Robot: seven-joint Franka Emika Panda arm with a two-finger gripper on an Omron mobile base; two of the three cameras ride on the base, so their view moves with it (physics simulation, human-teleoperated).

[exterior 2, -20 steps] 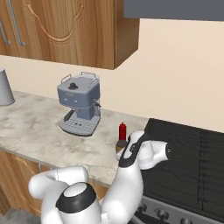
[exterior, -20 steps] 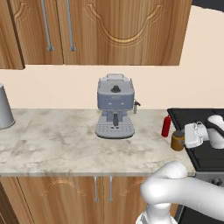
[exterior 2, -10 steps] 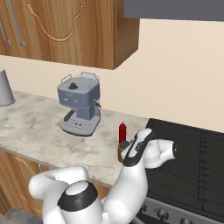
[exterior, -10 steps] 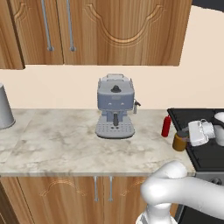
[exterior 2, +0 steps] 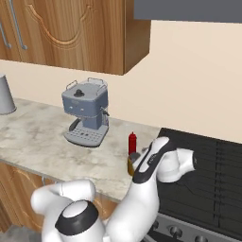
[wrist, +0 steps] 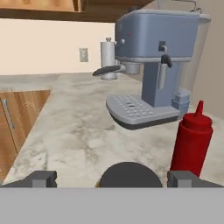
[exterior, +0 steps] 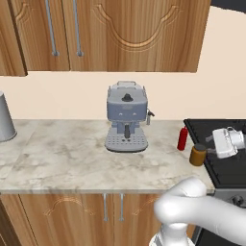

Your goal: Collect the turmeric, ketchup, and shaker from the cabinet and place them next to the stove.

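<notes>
The turmeric [exterior: 197, 154], a small dark-lidded jar, stands on the counter just left of the stove [exterior: 226, 168]. Behind it stands the red ketchup [exterior: 182, 138] bottle. My gripper [exterior: 210, 144] hovers over the stove's left edge, open and pointing at the jar. In the hand view the jar's dark lid [wrist: 129, 175] sits low between my gripper [wrist: 113, 179] fingertips without touching them, and the ketchup [wrist: 192, 140] is to its right. From the right base view the ketchup [exterior 2: 132, 143] and the jar [exterior 2: 131, 165] are partly behind my arm. The cabinet [exterior: 120, 33] doors overhead are shut. The shaker is hidden.
A grey-blue coffee machine [exterior: 126, 120] stands mid-counter against the wall. A grey metal canister [exterior: 5, 124] sits at the far left. The marble counter [exterior: 62, 158] is bare between them. The black cooktop [exterior 2: 208, 160] fills the right side.
My hand has drawn back a little to the right, away from the turmeric jar, which stays standing on the counter. The jaws have opened.
</notes>
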